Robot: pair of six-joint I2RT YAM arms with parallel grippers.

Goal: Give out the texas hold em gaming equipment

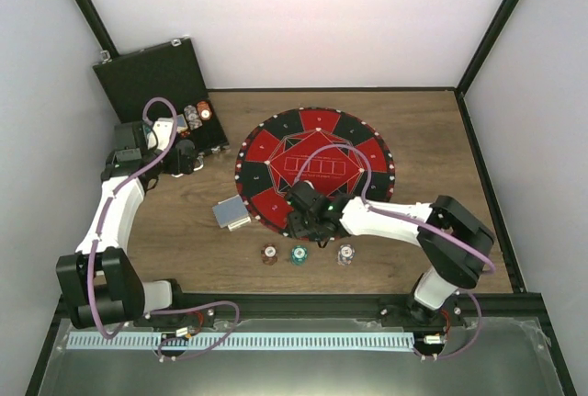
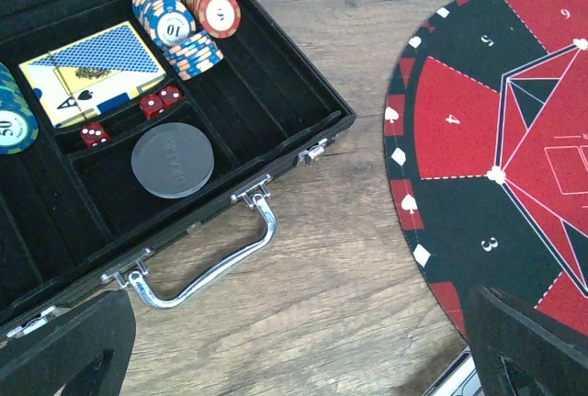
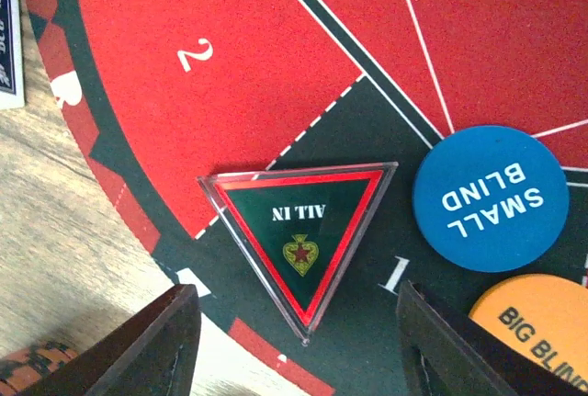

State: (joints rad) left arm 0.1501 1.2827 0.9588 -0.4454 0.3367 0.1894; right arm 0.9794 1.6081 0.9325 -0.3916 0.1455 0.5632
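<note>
Right gripper [image 3: 296, 313] was over the near rim of the mat [image 3: 211, 65], fingers apart, pinching nothing. The tip of the clear ALL IN triangle [image 3: 299, 231] lay flat on the mat in the gap ahead of them, touched by neither finger. Just beside the triangle sat the blue disc [image 3: 490, 198], small blind, and next to that the orange disc [image 3: 533, 322], big blind, cut off by the frame edge. All three lay near seat 1.

Off the mat, toward the arms, three small stacks stood in a row on the table: brown chips [image 1: 269, 254], teal chips [image 1: 299, 254], white chips [image 1: 345, 254], set apart from one another. A deck [image 1: 231, 213] lay at the mat's left edge.

Left gripper [image 2: 294, 322] hung spread wide and empty, over bare wood between the case [image 2: 303, 139] and the mat.

The case stood open and still held plenty: case chips [image 2: 184, 10] in blue and red stacks, a second deck [image 2: 92, 70], red dice [image 2: 161, 102] and a grey disc [image 2: 173, 159].

Judgement: partly done. Markers, three chip stacks and one deck were out. The other seats showed nothing dealt. The case chips were left to hand out, and likely the triangle to place.
</note>
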